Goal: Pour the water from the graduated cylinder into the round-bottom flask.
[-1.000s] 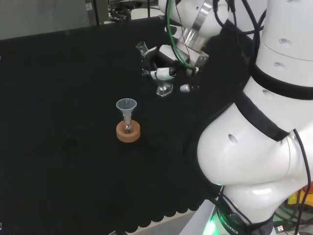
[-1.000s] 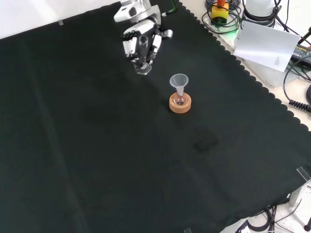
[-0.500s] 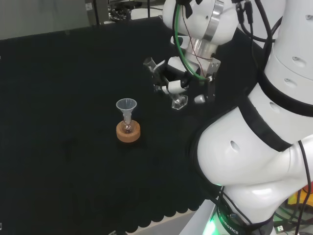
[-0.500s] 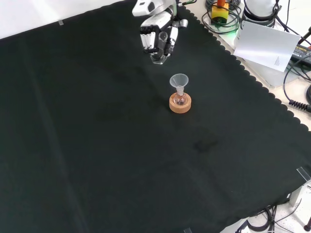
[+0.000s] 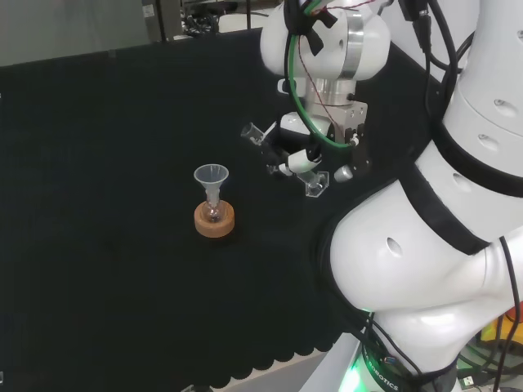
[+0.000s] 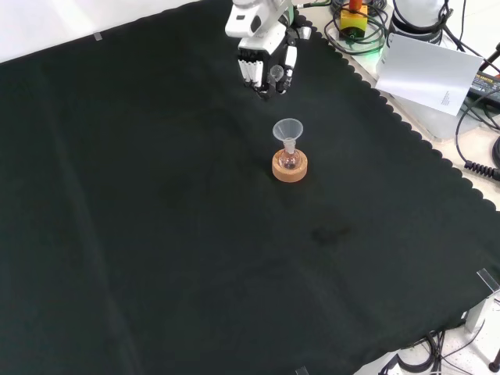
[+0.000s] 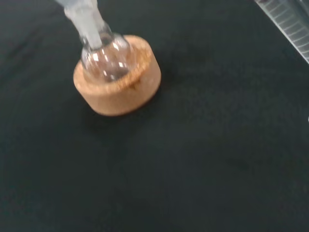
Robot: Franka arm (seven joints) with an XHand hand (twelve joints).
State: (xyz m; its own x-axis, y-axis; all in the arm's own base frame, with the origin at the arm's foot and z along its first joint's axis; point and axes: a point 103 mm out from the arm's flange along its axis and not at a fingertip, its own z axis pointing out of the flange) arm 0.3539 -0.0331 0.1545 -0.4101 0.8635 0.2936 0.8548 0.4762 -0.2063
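**Cylinder gripped and tilted, above the cloth beside the flask**

Head view: hand [image 5: 306,151] hanging under the white arm [image 5: 425,237], above the black cloth [image 5: 106,147]. Fingers curled round a clear cylinder [image 5: 282,155], held off the cloth and tilted, spout end up toward the left, hexagonal foot down at the right. Flask [image 5: 213,211] seated in a cork ring [image 5: 214,220] on the cloth, to the left of the hand and lower in the picture, well apart from it. Clear funnel [image 5: 212,175] standing upright in the flask's neck. Cylinder mouth pointing up and left, not at the funnel, no contact.

Front view: hand [image 6: 266,58] coming in from the top, fingers [image 6: 250,70] pointing down and wrapped round the cylinder [image 6: 275,74], little of the glass visible between them. Funnel [image 6: 288,130], flask [image 6: 290,159] and ring [image 6: 290,166] below the hand in the picture, apart from it, on bare cloth [image 6: 156,234]. Water level in the cylinder too hard to tell.

Wrist view: flask [image 7: 105,58] close up in its ring [image 7: 118,87], bulb glinting, contents unclear. Funnel stem [image 7: 87,21] blurred, entering the neck. Ribbed clear strip of the cylinder [image 7: 289,26] at 1 corner, away from the ring.
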